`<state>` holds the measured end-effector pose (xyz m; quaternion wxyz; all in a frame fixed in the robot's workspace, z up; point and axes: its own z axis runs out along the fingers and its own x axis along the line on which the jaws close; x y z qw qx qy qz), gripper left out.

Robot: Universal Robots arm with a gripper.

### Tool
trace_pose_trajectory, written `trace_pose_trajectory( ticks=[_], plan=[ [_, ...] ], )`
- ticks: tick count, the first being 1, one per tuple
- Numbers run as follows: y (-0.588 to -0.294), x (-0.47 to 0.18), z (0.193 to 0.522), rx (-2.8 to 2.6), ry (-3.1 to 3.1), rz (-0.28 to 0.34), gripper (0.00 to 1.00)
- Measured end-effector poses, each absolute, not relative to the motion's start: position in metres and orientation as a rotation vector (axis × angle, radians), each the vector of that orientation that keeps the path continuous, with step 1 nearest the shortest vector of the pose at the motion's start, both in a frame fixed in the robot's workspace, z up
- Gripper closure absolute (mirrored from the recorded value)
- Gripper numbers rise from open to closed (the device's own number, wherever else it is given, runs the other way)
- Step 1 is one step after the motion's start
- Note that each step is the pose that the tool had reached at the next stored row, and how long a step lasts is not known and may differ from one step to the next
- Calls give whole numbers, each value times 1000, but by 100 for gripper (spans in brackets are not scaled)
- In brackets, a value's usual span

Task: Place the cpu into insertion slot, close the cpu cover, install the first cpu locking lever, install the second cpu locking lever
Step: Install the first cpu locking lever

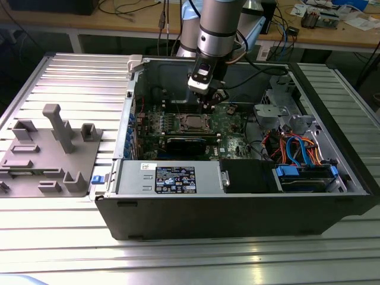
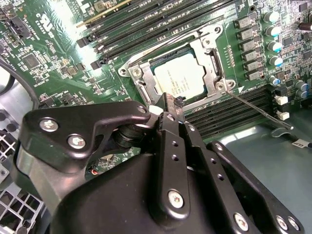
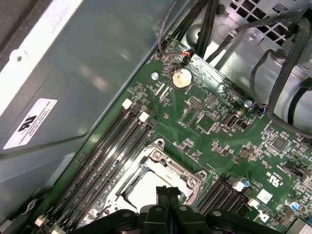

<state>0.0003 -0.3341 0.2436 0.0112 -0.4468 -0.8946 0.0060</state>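
Observation:
The cpu (image 2: pixel 179 80), its dull silver top showing, lies in the insertion slot on the green board, and the slot's contact field is hidden beneath it. The cpu cover (image 2: pixel 210 57), a silvery frame, lies flat around the chip. A thin locking lever (image 2: pixel 258 111) sticks out sideways from one corner of the socket. My gripper (image 2: pixel 170 101) is shut with nothing visibly between its fingers, its tips at the cover's near edge. In the first wrist view the gripper (image 3: pixel 168 191) hangs over the cover (image 3: pixel 163 158). In the exterior view the gripper (image 1: pixel 209 102) hovers just behind the cpu (image 1: pixel 193 123).
Black memory slots (image 2: pixel 146 24) run along both sides of the socket. The open computer case (image 1: pixel 237 208) has walls all around, with cable bundles (image 1: pixel 297 148) and drive bays at the exterior view's right. A grey fixture (image 1: pixel 53 148) stands outside on the ribbed table.

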Motion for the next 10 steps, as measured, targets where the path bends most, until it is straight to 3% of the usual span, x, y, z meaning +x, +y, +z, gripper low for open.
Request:
trace_pose_trajectory(
  ticks=[10],
  plan=[
    [-334,0,244,-1390,-2794,22,89]
  ],
)
